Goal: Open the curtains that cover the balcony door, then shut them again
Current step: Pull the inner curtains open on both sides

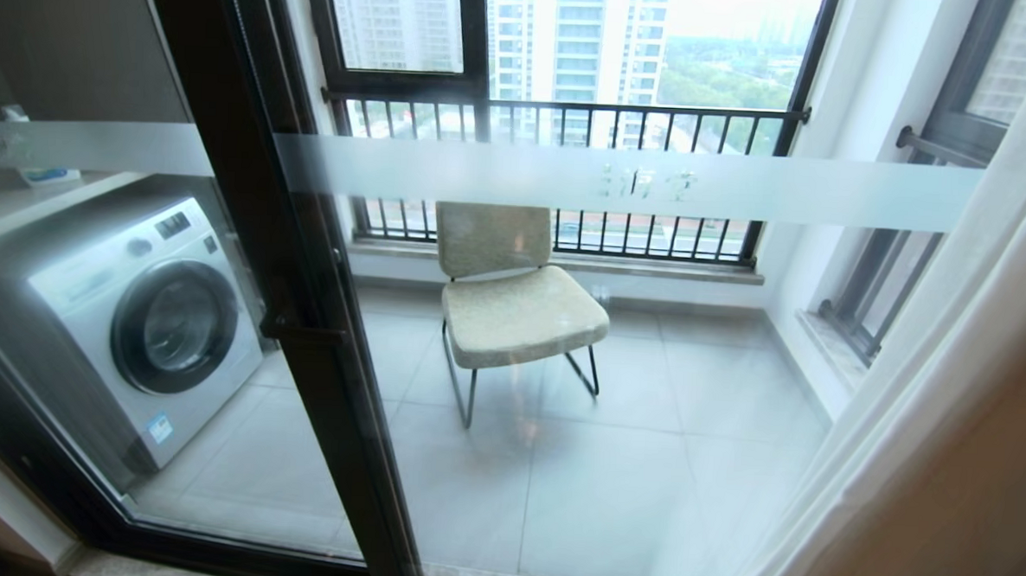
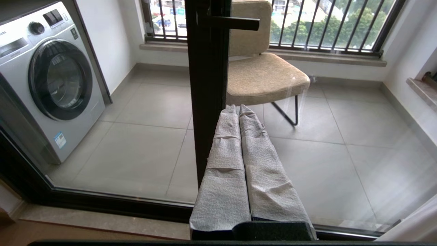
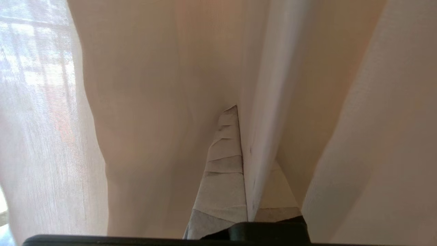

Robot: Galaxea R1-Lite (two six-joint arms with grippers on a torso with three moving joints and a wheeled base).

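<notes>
The small characters on the frosted white band (image 1: 647, 183) are too blurred to read. A fold of thin white curtain (image 3: 259, 136) covers one right gripper finger.

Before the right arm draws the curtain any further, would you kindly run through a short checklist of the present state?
1. Right gripper shut on a fold of the thin translucent white sheer curtain: ok.
2. Tall black-framed glass balcony door uncovered, curtains gathered at the right edge: ok.
3. Left gripper shut, empty, parked facing the door frame: ok.
4. Thick opaque beige drape caught in the grip as well: cannot tell.
5. Beige cushioned chair and white front-loading washing machine stand behind the glass, clear of the curtain: ok.
</notes>
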